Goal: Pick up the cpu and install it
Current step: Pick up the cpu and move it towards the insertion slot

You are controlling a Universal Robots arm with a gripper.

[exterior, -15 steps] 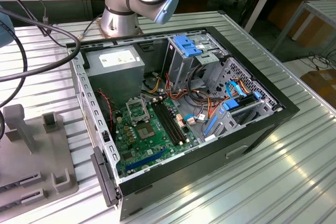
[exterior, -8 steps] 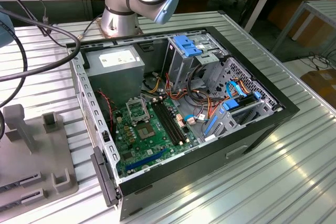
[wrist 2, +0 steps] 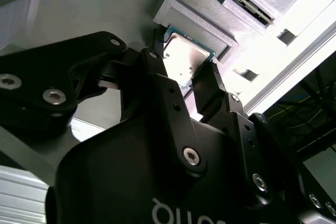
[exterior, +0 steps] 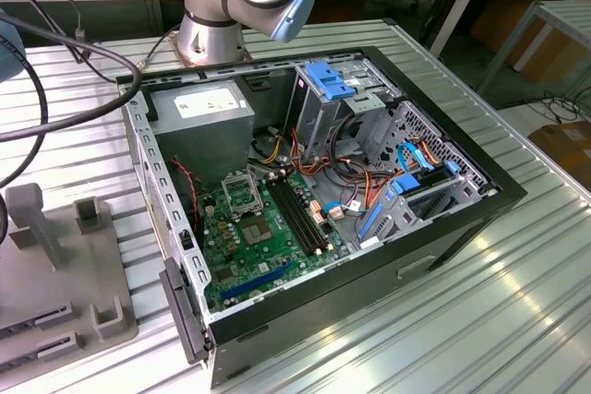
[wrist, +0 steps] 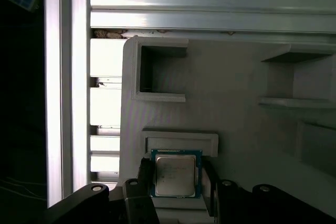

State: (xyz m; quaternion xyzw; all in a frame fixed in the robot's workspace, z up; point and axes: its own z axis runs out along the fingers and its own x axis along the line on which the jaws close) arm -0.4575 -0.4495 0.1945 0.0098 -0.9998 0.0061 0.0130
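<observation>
As far as the exterior view goes, the installing end of the job looks untouched. The black open-sided computer case (exterior: 499,198) lies on the ribbed aluminium table (exterior: 480,320). On its green motherboard (exterior: 254,251), the square metal-framed socket (exterior: 242,197) sits at about eleven o'clock on the board. It looks unfilled to me, with no silvery top in it. The pale grey moulded parts tray (exterior: 55,297) lies at about eight o'clock from the case, and my arm's silver base (exterior: 214,29) stands at about twelve o'clock from it.

In the second wrist view my black claw (wrist 2: 184,69) has the cpu (wrist 2: 185,56) between its two fingers (wrist 2: 210,85). The cpu is a small flat square chip with a silvery-grey metal top and a green rim. Each finger meets an opposite edge with no gap that I can make out, so I judge the claw closed on the chip. The chip is over on the tray, at its raised square pocket (wrist 2: 202,22).

In the first wrist view the cpu (wrist: 176,173) shows pinched the same way, touching or just beside the pocket's pale wall (wrist: 181,141). I cannot tell whether it rests in the pocket or hangs clear of it.

By my reckoning the grasp is made. The carry to the case and the seating in the socket are all left.
</observation>
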